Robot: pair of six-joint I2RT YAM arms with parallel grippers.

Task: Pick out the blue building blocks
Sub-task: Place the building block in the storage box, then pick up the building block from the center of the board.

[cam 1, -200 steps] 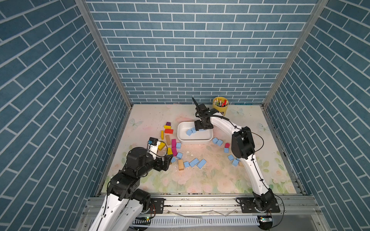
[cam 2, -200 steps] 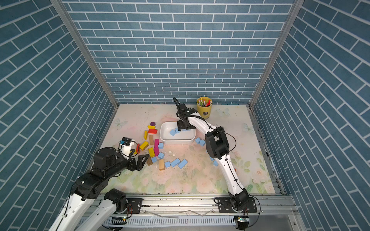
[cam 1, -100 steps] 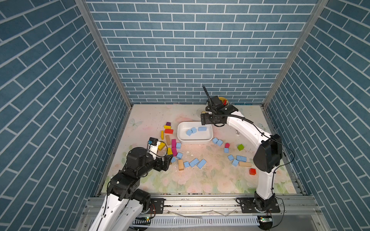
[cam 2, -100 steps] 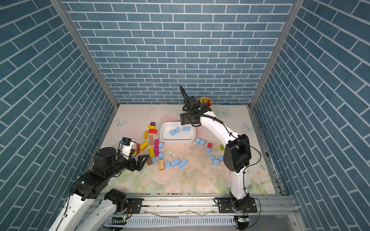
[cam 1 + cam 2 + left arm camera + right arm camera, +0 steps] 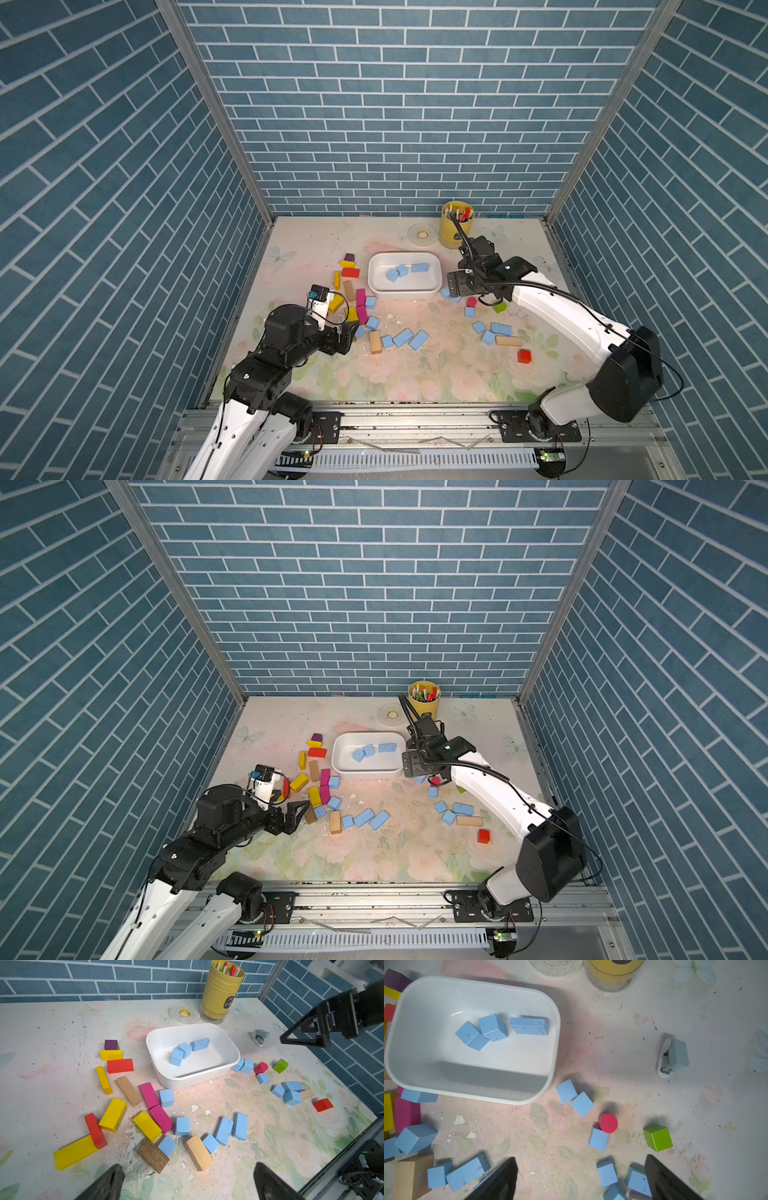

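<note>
Table fills the lower middle of both top views, with the white tub centre frame. Three blue building blocks are already in the tub: two cubes touching and one brick apart from them. The rest lie on the table. A bigger cluster sits lower-left of the tub, mixed in with non-blue blocks. A smaller group sits lower-right of it.

Right gripper: jaws wide, nothing between them, hanging just right of the tub's right end in both top views. Left gripper: also wide and empty, at the left edge of the bigger cluster.

Key relation: the blues nearest the right gripper are the blue pair. These two cubes touch each other, just beside the tub's near right corner, almost under the hand. The lone blue cube touches the red cylinder, so it looks like a tighter grasp.

The pair sit diamond-wise to the jaw line, so a wrist twist is probably needed first. They are cubes, so there is no long axis to match. The hand's height above them is hard to judge.

The right arm is clearly nearer the pair. The left arm is nearer the cluster, where two blue bricks lie side by side.
</note>
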